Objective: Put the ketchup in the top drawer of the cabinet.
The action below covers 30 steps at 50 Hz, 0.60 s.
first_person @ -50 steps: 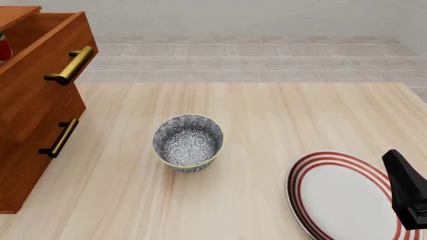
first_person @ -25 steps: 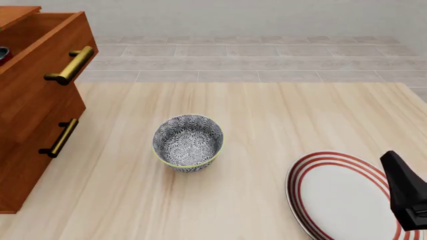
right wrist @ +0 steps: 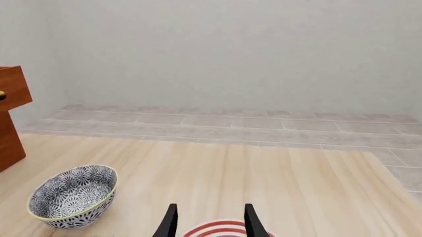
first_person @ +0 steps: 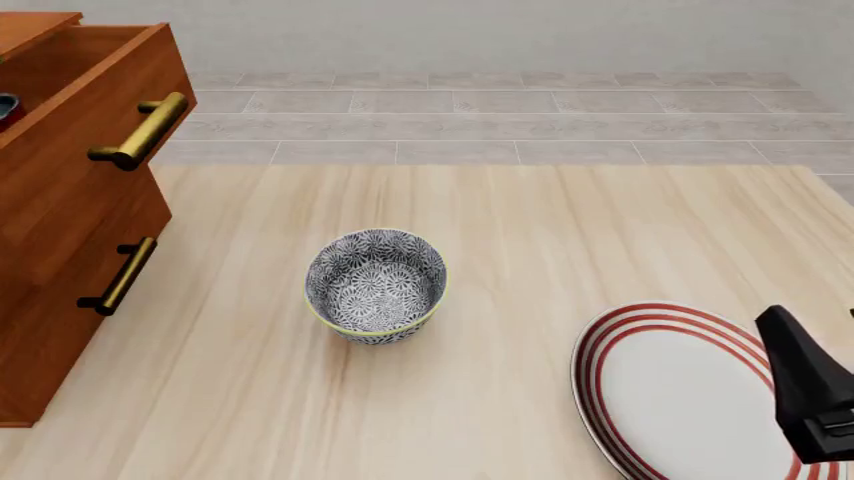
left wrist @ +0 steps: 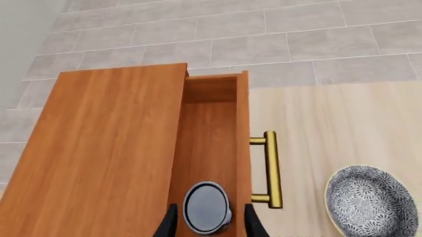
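Note:
The ketchup (left wrist: 206,207) stands inside the open top drawer (left wrist: 211,133) of the cabinet (left wrist: 105,148), its dark grey round top facing up. My left gripper (left wrist: 209,226) hangs above it, fingers spread wider than the can and not touching it. In the front view only a sliver of the ketchup (first_person: 6,106) shows at the left edge, inside the pulled-out top drawer (first_person: 94,100); the left gripper is out of that view. My right gripper (right wrist: 209,224) is open and empty above the striped plate (first_person: 681,390).
A grey patterned bowl (first_person: 375,285) stands mid-table, right of the cabinet (first_person: 60,250). The drawer's brass handle (first_person: 140,130) juts toward the bowl, with the lower drawer's handle (first_person: 120,275) below it. The right arm's dark body (first_person: 807,395) is at the lower right edge.
The ketchup has sunk lower into the top drawer; only a sliver of its red side still shows in the front view. The right arm has shifted slightly down and left.

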### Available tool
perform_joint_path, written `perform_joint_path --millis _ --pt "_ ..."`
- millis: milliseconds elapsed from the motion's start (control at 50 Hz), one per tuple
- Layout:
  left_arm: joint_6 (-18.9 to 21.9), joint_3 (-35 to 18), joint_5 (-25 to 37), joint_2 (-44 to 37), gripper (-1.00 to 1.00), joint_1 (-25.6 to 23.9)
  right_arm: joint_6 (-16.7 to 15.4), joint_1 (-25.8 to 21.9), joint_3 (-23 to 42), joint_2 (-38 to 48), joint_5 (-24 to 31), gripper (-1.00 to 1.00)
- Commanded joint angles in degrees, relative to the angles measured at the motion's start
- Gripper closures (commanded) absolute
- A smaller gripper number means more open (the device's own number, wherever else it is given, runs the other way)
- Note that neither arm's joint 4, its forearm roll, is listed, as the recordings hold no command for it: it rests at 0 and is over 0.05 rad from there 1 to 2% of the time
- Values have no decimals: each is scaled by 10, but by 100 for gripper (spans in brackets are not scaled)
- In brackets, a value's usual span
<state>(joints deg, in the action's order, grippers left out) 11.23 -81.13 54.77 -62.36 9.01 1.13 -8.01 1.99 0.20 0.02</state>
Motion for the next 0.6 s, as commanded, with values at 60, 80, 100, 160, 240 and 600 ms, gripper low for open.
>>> perform_joint_path --millis 60,80,100,160,240,600 --pt "-6 -60 58 31 -100 -71 -2 -2 -8 -1 -5 -100" --pt "-5 -64 59 31 -100 -69 -2 -3 -9 -1 -5 -100" --pt "-4 -68 60 31 -100 -70 -3 -3 -9 -1 -5 -100" --pt "1 -78 69 38 -100 -90 -1 -2 -9 -1 -6 -100" --pt "10 -80 75 45 -100 -109 -2 -2 -7 -1 -5 -100" --pt "30 -43 78 83 -100 -218 -1 -2 2 0 0 -100"
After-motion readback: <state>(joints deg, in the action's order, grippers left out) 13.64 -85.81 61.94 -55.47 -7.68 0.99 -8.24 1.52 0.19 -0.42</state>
